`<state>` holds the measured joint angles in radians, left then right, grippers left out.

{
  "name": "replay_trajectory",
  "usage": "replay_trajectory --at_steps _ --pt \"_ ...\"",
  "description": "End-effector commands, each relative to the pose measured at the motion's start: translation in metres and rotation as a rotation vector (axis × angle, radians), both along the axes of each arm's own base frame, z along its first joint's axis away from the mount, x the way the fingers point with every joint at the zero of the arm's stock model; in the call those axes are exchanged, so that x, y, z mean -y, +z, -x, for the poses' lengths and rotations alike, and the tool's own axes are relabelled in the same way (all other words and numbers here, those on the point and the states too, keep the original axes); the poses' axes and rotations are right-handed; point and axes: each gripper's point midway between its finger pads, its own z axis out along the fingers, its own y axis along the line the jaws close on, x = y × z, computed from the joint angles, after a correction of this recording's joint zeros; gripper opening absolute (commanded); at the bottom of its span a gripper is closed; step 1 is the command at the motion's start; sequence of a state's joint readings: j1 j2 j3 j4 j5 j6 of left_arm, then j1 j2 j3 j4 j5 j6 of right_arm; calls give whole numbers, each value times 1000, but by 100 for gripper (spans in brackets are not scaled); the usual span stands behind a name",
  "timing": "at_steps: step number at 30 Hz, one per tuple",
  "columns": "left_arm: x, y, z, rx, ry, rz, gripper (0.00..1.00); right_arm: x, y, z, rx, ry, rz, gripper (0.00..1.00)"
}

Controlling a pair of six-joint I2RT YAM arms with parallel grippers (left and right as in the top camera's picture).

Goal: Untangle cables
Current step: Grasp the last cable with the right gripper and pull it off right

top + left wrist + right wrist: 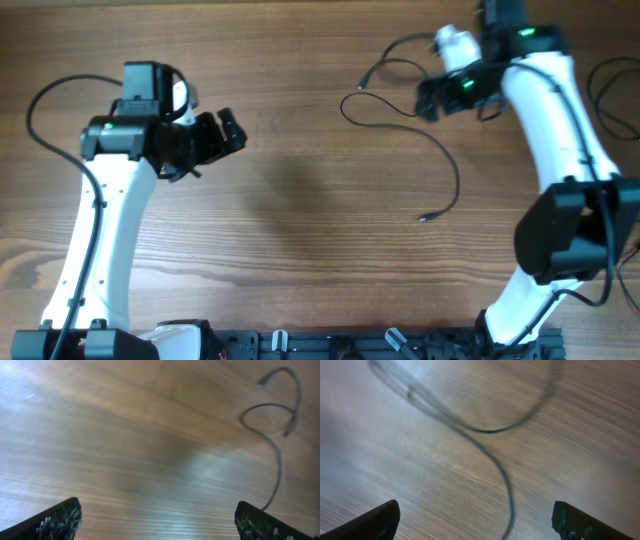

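Both gape empty: the right gripper (428, 100) hovers above the looped cables (458, 180), probably to pick a strand, while the left gripper (225, 130) idles well apart.

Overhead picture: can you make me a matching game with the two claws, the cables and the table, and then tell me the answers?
Things:
1. left claw
2. right claw
3. cables
4. table

Descriptions:
A. brown wood
B. thin, black and loopy, lying flat
C. open over bare wood, away from the cables
D. open, right above the cables

Pairs: 1-C, 2-D, 3-B, 4-A
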<state>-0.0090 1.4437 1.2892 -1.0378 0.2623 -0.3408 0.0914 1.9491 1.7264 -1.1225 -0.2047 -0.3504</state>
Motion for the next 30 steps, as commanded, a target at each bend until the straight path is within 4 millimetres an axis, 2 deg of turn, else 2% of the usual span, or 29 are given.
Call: replay_trajectory --at_steps 1,3,6,9,10,15,17,18,19,20,21,24,27,29,30 --pt "-12 -4 8 -23 -48 -37 100 -21 -37 2 89 443 206 100" --pt "-11 -4 10 -22 -81 -48 100 -42 -50 -1 156 603 229 100" --pt "-11 -4 10 -21 -82 -48 100 -78 -50 -12 290 772 233 100" --pt "-11 -4 10 -21 -82 -48 100 -105 -44 -25 399 823 166 99" --pt "-11 -4 10 -21 -83 -44 100 -112 -47 -31 419 809 137 98" --pt "-9 -4 10 -19 -87 -33 100 -114 -101 -27 312 806 105 87" --pt "-9 -4 10 -19 -87 -33 100 -119 -117 -23 284 809 76 83" --pt "-9 -4 10 -19 -87 -33 100 -124 -118 -23 285 796 51 69" --pt "-9 -3 9 -18 -87 -33 100 -129 -115 -25 299 778 28 17" --pt "-9 -3 9 -16 -87 -33 100 -130 -112 -29 309 747 21 4" --pt "-9 -3 9 -15 -87 -33 100 -131 -107 -32 310 714 13 4" --pt "-9 -3 9 -16 -87 -33 100 -115 -67 -43 359 591 88 4" --pt "-9 -4 10 -19 -87 -33 100 -53 27 -62 538 436 334 4" --pt "-9 -4 10 -21 -87 -33 100 3 110 -67 704 233 442 4" --pt "-9 -4 10 -20 -87 -33 100 42 163 -67 828 25 436 4"
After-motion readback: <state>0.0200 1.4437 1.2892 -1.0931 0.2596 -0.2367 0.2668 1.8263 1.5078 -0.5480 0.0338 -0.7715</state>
